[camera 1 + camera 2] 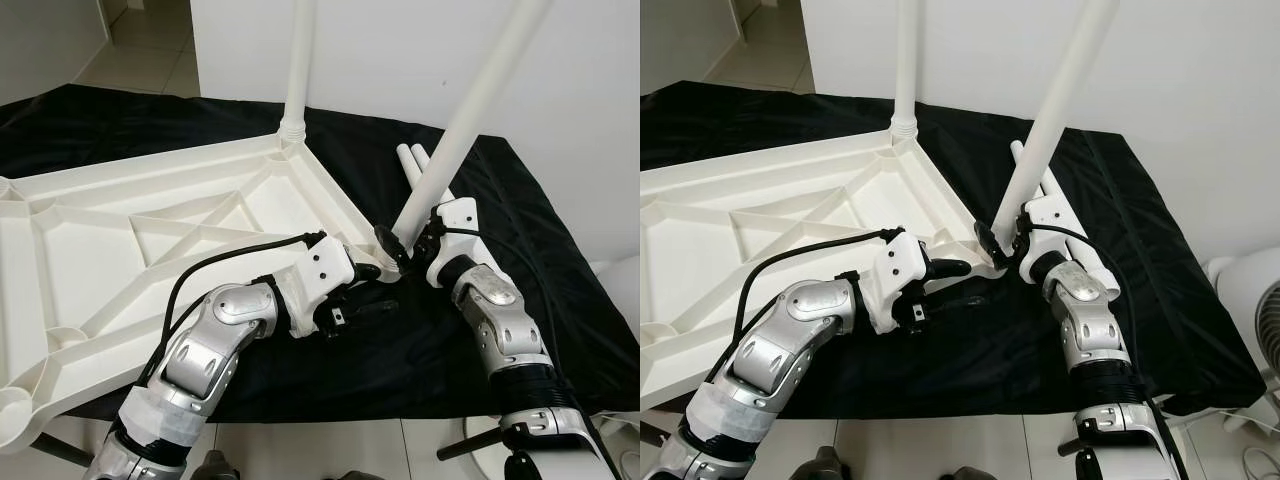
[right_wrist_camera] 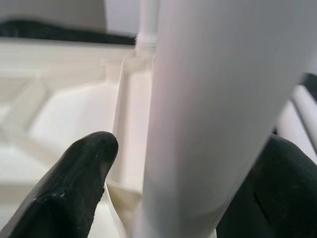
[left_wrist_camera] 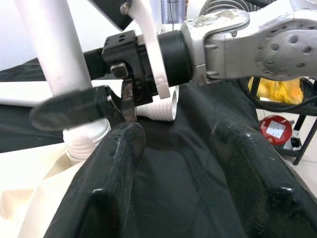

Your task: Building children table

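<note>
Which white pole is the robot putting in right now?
Find the big white tabletop lying upside down on the black cloth. One leg stands straight up at its far corner, and spare legs lie flat on the cloth. The one you want is the leaning leg at the near corner, with the right hand open around its bottom end.

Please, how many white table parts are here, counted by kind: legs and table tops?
Legs: 4, namely 1 upright leg, 1 tilted leg at the right gripper, and 2 lying legs on the black cloth
Table top: 1
Total: 5
</note>
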Tool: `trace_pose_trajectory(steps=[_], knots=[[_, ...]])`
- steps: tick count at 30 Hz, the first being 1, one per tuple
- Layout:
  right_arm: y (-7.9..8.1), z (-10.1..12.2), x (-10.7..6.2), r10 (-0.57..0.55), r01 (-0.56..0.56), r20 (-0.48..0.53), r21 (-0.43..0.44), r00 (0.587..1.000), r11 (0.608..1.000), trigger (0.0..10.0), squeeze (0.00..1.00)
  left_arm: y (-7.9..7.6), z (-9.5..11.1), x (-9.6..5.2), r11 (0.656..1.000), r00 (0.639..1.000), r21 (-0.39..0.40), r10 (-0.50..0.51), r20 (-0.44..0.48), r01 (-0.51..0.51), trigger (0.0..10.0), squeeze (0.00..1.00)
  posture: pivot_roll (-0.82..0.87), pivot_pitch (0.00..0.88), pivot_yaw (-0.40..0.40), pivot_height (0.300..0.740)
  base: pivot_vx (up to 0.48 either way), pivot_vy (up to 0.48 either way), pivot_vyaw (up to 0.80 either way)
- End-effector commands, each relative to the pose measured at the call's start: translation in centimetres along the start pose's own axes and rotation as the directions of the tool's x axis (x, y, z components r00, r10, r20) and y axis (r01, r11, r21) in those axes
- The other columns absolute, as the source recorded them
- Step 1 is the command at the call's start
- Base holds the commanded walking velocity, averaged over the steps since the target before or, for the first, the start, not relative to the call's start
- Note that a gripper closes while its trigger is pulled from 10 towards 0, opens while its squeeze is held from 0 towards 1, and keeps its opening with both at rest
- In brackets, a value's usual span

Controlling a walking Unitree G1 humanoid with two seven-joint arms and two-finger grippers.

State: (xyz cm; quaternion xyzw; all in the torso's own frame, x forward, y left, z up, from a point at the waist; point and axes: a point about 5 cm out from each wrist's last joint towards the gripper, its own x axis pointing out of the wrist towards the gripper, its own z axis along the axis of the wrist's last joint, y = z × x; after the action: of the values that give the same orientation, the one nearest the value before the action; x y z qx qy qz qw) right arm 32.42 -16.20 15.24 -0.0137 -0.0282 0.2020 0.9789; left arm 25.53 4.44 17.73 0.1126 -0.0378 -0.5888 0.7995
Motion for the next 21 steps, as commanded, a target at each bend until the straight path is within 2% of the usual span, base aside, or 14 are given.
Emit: trace_pose_trajectory(steps=[1, 5, 9, 16, 18, 21], knots=[[-0.3, -0.2, -0.4, -0.021, 0.022, -0.008, 0.026, 1.0, 0.999, 10.0, 0.0, 0.2, 0.3, 0.1, 0.999, 0.999, 0.021, 0.042, 0.002, -0.042, 10.0, 0.0, 0.11, 0.0, -0.132, 0.74, 0.0, 0.0, 0.0], [0.8, 0.2, -2.2, -0.079, 0.074, 0.052, 0.098, 0.996, 0.992, 10.0, 0.0, 0.4, 0.3, 0.1, 0.999, 0.999, 0.02, 0.049, 0.004, -0.049, 10.0, 0.0, 0.09, 0.0, -0.111, 0.74, 0.0, 0.0, 0.0], [1.0, 0.3, -2.5, -0.087, 0.08, 0.063, 0.107, 0.994, 0.991, 10.0, 0.0, 0.4, 0.4, 0.0, 0.999, 0.999, 0.021, 0.048, 0.003, -0.048, 10.0, 0.0, 0.09, 0.0, -0.105, 0.74, 0.0, 0.0, 0.0], [1.8, 0.0, -4.4, -0.126, 0.119, 0.05, 0.126, 0.991, 0.985, 10.0, 0.0, 0.7, 0.6, 0.0, 0.999, 0.999, 0.015, 0.042, 0.003, -0.042, 10.0, 0.0, 0.06, 0.0, -0.071, 0.74, 0.0, 0.0, 0.0], [1.8, 0.0, -4.4, -0.126, 0.119, 0.05, 0.126, 0.991, 0.985, 10.0, 0.0, 0.7, 0.6, 0.0, 0.999, 0.999, 0.015, 0.042, 0.003, -0.042, 10.0, 0.0, 0.06, 0.0, -0.071, 0.74, 0.0, 0.0, 0.0], [2.6, -0.4, -5.3, -0.116, 0.112, 0.025, 0.132, 0.993, 0.985, 10.0, 0.0, 0.8, 0.8, -0.1, 0.999, 0.999, 0.009, 0.045, 0.012, -0.045, 10.0, 0.0, 0.05, 0.003, -0.067, 0.74, 0.0, 0.0, 0.0]])
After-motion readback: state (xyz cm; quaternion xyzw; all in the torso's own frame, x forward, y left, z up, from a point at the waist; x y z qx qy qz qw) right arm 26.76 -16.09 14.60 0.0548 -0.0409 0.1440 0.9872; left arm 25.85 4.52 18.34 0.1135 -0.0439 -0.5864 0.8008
